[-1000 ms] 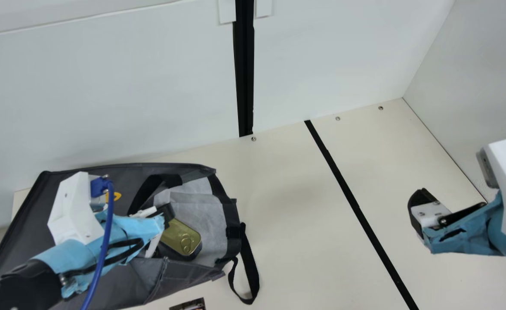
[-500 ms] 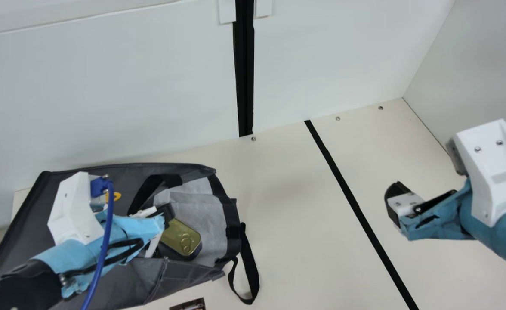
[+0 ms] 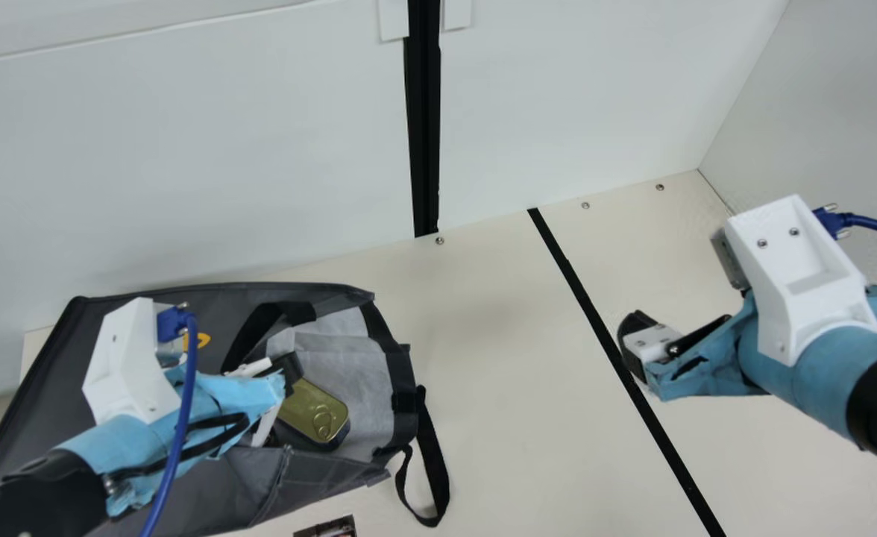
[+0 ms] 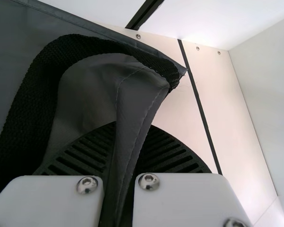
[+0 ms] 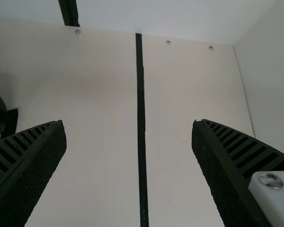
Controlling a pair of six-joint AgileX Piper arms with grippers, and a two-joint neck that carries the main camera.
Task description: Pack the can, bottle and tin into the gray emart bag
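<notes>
Right gripper (image 3: pixel 632 347): position changed. Against the two earlier main-view frames, it shifts steadily inward from the right edge of the bench (image 3: pixel 498 373) and now stands above the black strip (image 3: pixel 595 313) that crosses from the far edge. More of its arm is visible, with a blue cable (image 3: pixel 875 224) at the wrist. In the right wrist view its ribbed fingers (image 5: pixel 236 161) are spread wide, with bench surface and the same strip seen between them; nothing is held.

Left gripper (image 3: pixel 288 371): no change of position noted. In the left wrist view its fingers (image 4: pixel 173 153) are closed on a gray fabric fold (image 4: pixel 135 101) of the bag, beside a black carrying strap (image 4: pixel 33 101).

Gray emart bag (image 3: pixel 334 298): unchanged. It lies on its side toward the far left corner of the bench, its open mouth turned toward the bench's right edge. A strap loop (image 3: pixel 432 462) extends from the mouth onto the bench.

Tin (image 3: pixel 315 410): unchanged, lying inside the mouth of the bag, gold lid with pull-ring exposed. It sits just beside the left gripper; whether they touch cannot be told.

A dark printed item (image 3: pixel 327 528), partly cut off by the main view's border, lies near the bag's near side, likewise unmoved.
</notes>
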